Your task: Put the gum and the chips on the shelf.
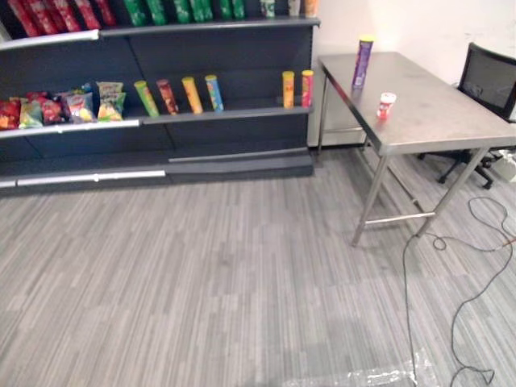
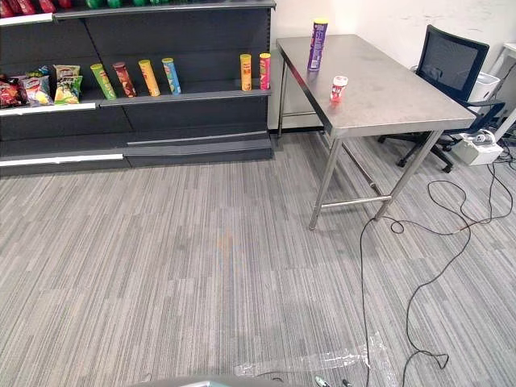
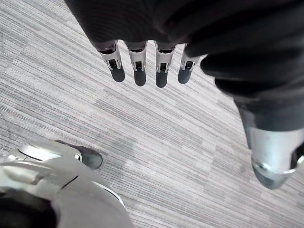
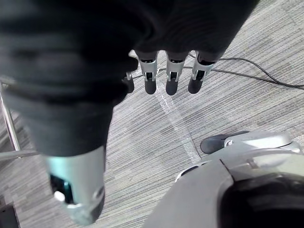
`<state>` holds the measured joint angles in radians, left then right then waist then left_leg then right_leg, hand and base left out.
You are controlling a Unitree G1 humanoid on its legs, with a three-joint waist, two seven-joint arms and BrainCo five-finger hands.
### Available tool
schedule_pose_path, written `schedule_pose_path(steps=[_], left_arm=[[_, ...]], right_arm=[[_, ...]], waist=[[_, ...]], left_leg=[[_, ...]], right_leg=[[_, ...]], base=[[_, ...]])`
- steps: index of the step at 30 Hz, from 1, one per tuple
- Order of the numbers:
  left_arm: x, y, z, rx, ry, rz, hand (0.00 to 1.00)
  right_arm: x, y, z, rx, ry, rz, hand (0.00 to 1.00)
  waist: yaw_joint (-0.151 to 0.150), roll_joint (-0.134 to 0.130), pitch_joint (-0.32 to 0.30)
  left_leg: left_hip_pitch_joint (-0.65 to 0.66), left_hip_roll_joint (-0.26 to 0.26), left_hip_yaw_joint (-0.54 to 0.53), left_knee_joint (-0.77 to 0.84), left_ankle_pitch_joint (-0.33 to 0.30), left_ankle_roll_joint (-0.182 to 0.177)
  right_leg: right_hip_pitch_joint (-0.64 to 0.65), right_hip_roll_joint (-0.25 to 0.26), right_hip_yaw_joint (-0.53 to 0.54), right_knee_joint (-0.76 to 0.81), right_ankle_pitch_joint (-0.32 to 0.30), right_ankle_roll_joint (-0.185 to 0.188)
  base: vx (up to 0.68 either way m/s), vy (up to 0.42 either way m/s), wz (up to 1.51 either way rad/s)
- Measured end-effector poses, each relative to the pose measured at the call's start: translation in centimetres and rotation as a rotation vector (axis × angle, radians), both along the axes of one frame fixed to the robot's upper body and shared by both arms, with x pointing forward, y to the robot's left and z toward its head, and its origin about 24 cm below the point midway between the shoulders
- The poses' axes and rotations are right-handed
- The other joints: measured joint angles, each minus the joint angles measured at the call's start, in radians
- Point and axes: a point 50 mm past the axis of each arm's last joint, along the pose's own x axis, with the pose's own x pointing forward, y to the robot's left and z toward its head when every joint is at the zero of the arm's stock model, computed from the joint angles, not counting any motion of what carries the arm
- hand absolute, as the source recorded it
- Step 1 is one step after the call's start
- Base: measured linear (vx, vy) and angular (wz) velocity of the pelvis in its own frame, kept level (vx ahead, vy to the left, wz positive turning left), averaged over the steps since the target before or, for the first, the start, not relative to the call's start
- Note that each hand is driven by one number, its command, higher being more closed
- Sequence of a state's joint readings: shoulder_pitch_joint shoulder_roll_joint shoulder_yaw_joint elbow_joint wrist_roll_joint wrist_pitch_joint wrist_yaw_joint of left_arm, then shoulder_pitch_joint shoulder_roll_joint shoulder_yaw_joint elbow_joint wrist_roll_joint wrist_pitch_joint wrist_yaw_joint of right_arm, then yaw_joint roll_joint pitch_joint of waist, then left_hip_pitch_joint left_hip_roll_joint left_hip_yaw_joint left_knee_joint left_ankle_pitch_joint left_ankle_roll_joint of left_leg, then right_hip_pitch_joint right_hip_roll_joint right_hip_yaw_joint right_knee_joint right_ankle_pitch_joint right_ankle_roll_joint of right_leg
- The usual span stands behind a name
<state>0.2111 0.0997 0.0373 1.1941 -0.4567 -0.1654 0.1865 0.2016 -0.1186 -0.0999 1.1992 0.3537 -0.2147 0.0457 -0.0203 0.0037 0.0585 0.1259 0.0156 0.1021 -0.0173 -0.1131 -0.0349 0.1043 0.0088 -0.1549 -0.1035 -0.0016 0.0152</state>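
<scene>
1. Grey striped carpet floor (image 1: 201, 266) runs up to a dark shelf (image 2: 193, 95). A steel desk (image 1: 435, 121) stands just right of the shelf.
2. Chips (image 1: 362, 63): purple can with a yellow lid, upright on the desk's far part, near the edge that faces the shelf.
3. Gum (image 1: 386, 106): small red-and-white tub, upright on the desk. It is closer to the camera than the chips, apart from them, and near the same edge.
4. Shelf, middle board: a row of cans (image 1: 191, 94), all upright, four together and two at the right end. Snack bags (image 1: 81, 105) sit at the left. More cans line the top board.
5. Black chair (image 1: 488, 81) stands beyond the desk's right side.
6. Left robot hand (image 3: 138, 66): released, fingers straight, hanging over the carpet.
7. Right robot hand (image 4: 172, 71): released, fingers straight, over the carpet. A strip of clear tape (image 4: 178, 126) lies on the floor below it.
</scene>
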Motion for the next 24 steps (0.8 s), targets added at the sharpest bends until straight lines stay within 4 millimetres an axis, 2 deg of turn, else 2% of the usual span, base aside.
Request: schedule_pose_path(steps=[1, 3, 4, 5, 10, 11, 12, 13, 14, 24], left_arm=[[0.10, 0.04, 0.01, -0.004, -0.005, -0.004, 0.00], [0.27, 0.05, 0.01, -0.008, -0.011, -0.006, 0.00], [0.38, 0.06, 0.02, -0.010, -0.016, -0.009, 0.00], [0.43, 0.07, 0.03, -0.009, -0.020, -0.009, 0.00], [0.51, 0.12, 0.09, -0.006, -0.038, -0.014, 0.00], [0.51, 0.13, 0.10, -0.004, -0.040, -0.014, 0.00], [0.50, 0.13, 0.10, -0.004, -0.039, -0.014, 0.00], [0.49, 0.12, 0.09, -0.004, -0.037, -0.014, 0.00], [0.48, 0.11, 0.09, -0.005, -0.035, -0.014, 0.00], [0.43, 0.12, 0.08, 0.004, -0.026, -0.010, 0.00]], right_arm=[[0.20, 0.05, 0.01, 0.001, -0.008, -0.001, 0.00], [0.43, 0.06, 0.04, 0.000, -0.018, 0.001, 0.00], [0.48, 0.08, 0.04, 0.001, -0.020, -0.002, 0.00], [0.47, 0.09, 0.04, 0.004, -0.021, -0.007, 0.00], [0.41, 0.20, 0.01, 0.017, -0.027, -0.047, 0.00], [0.43, 0.22, 0.01, 0.019, -0.027, -0.047, 0.00], [0.43, 0.22, 0.01, 0.020, -0.028, -0.046, 0.00], [0.43, 0.21, 0.01, 0.021, -0.029, -0.045, 0.00], [0.46, 0.23, 0.02, 0.025, -0.032, -0.043, 0.00], [0.45, 0.23, 0.02, 0.035, -0.037, -0.048, 0.00]], waist=[[0.000, 0.008, 0.001], [0.001, 0.000, 0.010], [0.001, 0.010, 0.008], [0.002, 0.003, 0.012], [0.004, 0.004, 0.015], [0.006, -0.005, 0.022], [0.007, 0.002, 0.019], [0.007, -0.007, 0.022], [0.007, -0.001, 0.025], [0.007, -0.005, 0.024]], left_leg=[[0.004, 0.000, 0.001, 0.000, 0.000, -0.001], [0.004, 0.000, 0.003, -0.001, -0.001, -0.002], [0.007, 0.000, 0.004, -0.001, -0.001, -0.002], [0.007, 0.000, 0.004, -0.001, -0.002, -0.002], [0.014, 0.005, 0.009, -0.001, -0.002, -0.002], [0.016, 0.007, 0.017, 0.000, -0.002, -0.002], [0.018, 0.009, 0.022, 0.001, -0.002, -0.002], [0.018, 0.010, 0.023, 0.001, -0.002, -0.002], [0.018, 0.011, 0.024, 0.002, -0.001, 0.000], [0.023, 0.018, 0.032, -0.007, 0.000, 0.001]], right_leg=[[0.004, 0.000, -0.001, -0.001, 0.000, 0.000], [0.004, 0.000, 0.000, -0.001, 0.000, 0.001], [0.005, 0.000, 0.000, -0.001, 0.000, 0.001], [0.005, 0.000, 0.001, -0.001, -0.001, 0.001], [0.010, 0.004, 0.002, -0.001, 0.002, 0.005], [0.012, 0.006, 0.004, -0.003, 0.002, 0.005], [0.013, 0.007, 0.006, -0.006, 0.002, 0.005], [0.013, 0.008, 0.007, -0.007, 0.001, 0.007], [0.013, 0.009, 0.009, -0.007, -0.001, 0.010], [0.009, 0.017, 0.022, -0.007, 0.003, 0.004]], base=[[0.00, 0.000, 0.00], [0.00, 0.000, 0.00], [0.00, 0.000, 0.00], [-0.04, -0.008, -0.01], [-0.06, -0.015, -0.02], [-0.07, -0.018, -0.07], [-0.07, -0.018, -0.08], [-0.08, -0.023, -0.07], [-0.06, -0.025, -0.05], [0.00, -0.005, -0.03]])
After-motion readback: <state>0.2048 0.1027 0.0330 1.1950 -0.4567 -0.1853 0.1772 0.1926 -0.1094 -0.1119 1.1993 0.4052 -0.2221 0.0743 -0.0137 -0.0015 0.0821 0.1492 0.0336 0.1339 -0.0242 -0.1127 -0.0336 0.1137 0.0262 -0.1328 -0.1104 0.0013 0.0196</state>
